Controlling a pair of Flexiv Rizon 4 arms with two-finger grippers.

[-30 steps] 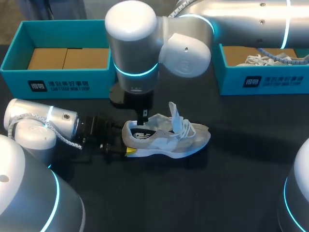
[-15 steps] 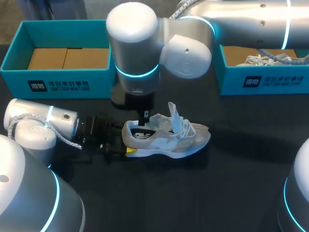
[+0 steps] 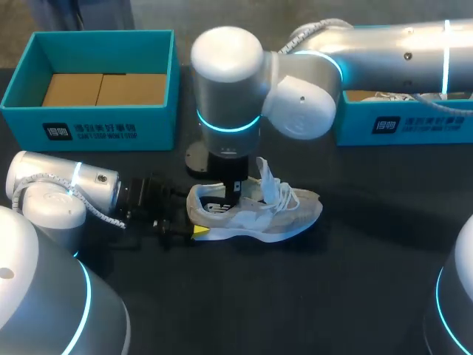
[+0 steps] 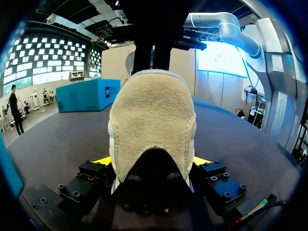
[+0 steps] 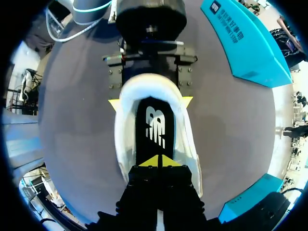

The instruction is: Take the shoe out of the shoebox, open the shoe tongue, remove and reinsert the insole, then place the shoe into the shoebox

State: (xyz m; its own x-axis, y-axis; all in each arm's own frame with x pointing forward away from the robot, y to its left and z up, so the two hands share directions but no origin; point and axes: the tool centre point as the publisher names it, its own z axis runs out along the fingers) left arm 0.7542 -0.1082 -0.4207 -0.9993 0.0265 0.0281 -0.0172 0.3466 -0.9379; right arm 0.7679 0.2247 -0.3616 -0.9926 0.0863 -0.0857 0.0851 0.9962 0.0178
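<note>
A white and beige shoe (image 3: 255, 211) lies on its sole in the middle of the black table, with its tongue (image 3: 267, 177) pulled up. My left gripper (image 3: 194, 216) comes in flat from the left and clasps the heel (image 4: 152, 120), one yellow tip against each side. My right gripper (image 3: 235, 188) hangs down into the shoe's opening. Its tips (image 5: 158, 161) are shut together just over the black insole (image 5: 155, 127), which lies flat inside. I see nothing between them.
A teal shoebox (image 3: 96, 129) with a cardboard floor stands at the back left. A second teal box (image 3: 399, 126) at the back right holds another white shoe (image 3: 403, 97), partly hidden by my right arm.
My right arm has shifted right and lowered, bringing its shut gripper down into the shoe's opening. The left arm and the shoe have stayed still.
</note>
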